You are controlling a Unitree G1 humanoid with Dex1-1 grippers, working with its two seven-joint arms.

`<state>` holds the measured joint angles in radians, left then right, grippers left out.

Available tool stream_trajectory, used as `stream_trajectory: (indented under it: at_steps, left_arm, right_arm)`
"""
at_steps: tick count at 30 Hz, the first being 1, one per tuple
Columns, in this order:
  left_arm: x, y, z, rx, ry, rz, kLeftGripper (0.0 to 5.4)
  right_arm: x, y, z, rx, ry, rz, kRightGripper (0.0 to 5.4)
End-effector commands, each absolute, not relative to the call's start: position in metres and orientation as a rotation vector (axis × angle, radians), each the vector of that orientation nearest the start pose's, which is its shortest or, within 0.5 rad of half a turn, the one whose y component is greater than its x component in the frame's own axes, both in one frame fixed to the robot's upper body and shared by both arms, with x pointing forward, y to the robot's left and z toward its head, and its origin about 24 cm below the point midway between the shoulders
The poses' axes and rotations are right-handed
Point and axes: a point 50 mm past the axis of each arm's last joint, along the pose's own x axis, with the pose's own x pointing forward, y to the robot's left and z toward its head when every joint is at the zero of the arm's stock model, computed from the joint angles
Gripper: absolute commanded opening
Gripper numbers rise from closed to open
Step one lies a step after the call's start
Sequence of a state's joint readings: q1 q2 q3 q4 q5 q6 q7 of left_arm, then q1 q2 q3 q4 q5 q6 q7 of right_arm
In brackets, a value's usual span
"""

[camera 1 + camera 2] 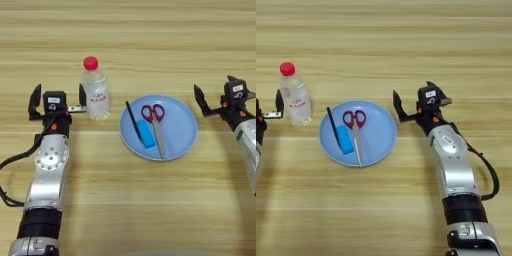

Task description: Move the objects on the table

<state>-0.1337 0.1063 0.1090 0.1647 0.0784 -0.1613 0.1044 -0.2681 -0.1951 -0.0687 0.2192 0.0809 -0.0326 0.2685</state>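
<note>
While my left gripper [57, 96] stands wide open beside the small clear plastic red-capped water bottle [96, 92], I see my right gripper [412, 101] spread wide, empty.

— Any readable text on the worktop [150, 200]?
— None. The water bottle [96, 92] carries a label with red print, too small to make out.
</note>
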Motion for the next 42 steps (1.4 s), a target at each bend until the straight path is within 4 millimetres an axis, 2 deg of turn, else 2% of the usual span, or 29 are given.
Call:
stream_trajectory:
  at_steps: [1, 15, 26, 36, 42]
  left_arm:
    - [0.275, 0.196, 0.06, 0.216, -0.139, 0.189, 5.35]
    - [0.275, 0.211, 0.057, 0.284, -0.087, 0.278, 5.35]
    - [0.278, 0.212, 0.049, 0.142, -0.001, 0.228, 5.35]
    - [0.278, 0.211, 0.048, 0.084, 0.014, 0.21, 5.35]
    - [0.277, 0.211, 0.048, 0.075, 0.012, 0.213, 5.35]
  right_arm:
    - [0.303, -0.177, 0.074, -0.109, -0.077, 0.242, 5.4]
    - [0.301, -0.173, 0.074, -0.105, -0.084, 0.255, 5.4]
    - [0.3, -0.172, 0.076, -0.101, -0.096, 0.268, 5.4]
    - [0.293, -0.163, 0.084, -0.059, -0.1, 0.355, 5.4]
    - [0.285, -0.147, 0.096, -0.056, -0.06, 0.475, 5.4]
